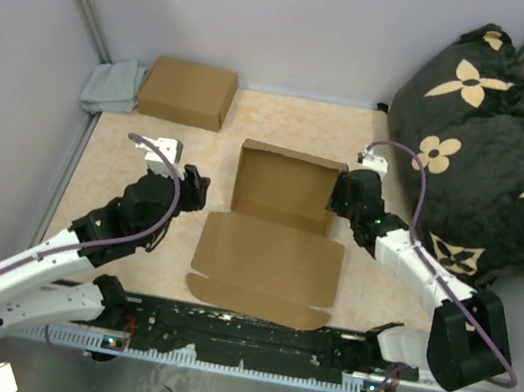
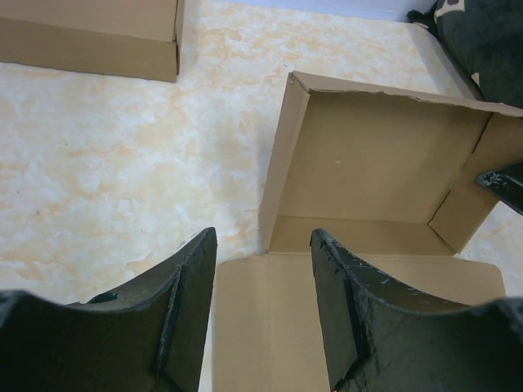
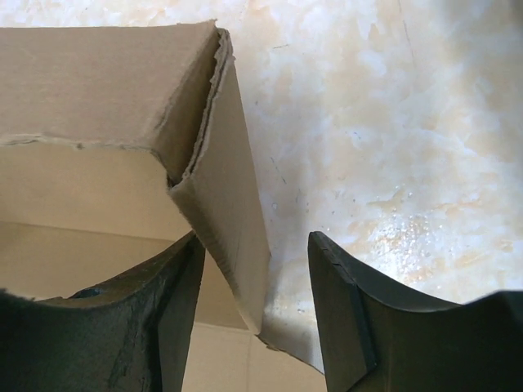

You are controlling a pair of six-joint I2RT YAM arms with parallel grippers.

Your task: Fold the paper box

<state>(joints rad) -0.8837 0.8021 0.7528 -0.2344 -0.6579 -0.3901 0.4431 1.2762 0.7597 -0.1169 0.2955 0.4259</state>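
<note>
The paper box (image 1: pixel 276 229) lies in the middle of the table, its far half standing as a shallow tray and its lid panel flat toward me. My left gripper (image 1: pixel 197 190) hovers open at the lid's left edge; in the left wrist view the left gripper (image 2: pixel 261 237) has only the flat lid of the box (image 2: pixel 376 163) under its gap. My right gripper (image 1: pixel 336 197) is at the tray's right side. In the right wrist view the right gripper (image 3: pixel 253 241) is open, and the upright right wall of the box (image 3: pixel 233 204) stands between its fingers, unpinched.
A smooth closed brown carton (image 1: pixel 188 93) sits at the back left beside a grey cloth (image 1: pixel 111 86). A large black pillow with tan flowers (image 1: pixel 483 154) fills the back right, close behind my right arm. Grey enclosure walls bound the table.
</note>
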